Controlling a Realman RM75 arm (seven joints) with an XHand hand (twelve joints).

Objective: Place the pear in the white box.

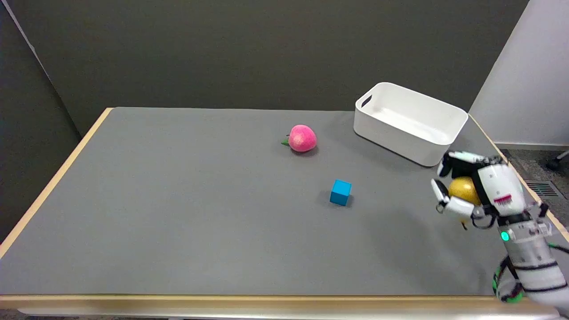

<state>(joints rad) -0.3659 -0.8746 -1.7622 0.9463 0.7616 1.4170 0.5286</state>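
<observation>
A yellow pear (463, 190) sits inside my right hand (478, 189), whose fingers wrap around it at the table's right side, lifted above the grey surface. Only part of the pear shows between the fingers. The white box (438, 141) stands at the far right of the table, just beyond and slightly left of the hand, with nothing visible inside it.
A pink peach (302, 138) lies near the table's middle back. A small blue cube (341, 192) rests left of the hand. The table's wooden right edge (544, 209) runs close under the arm.
</observation>
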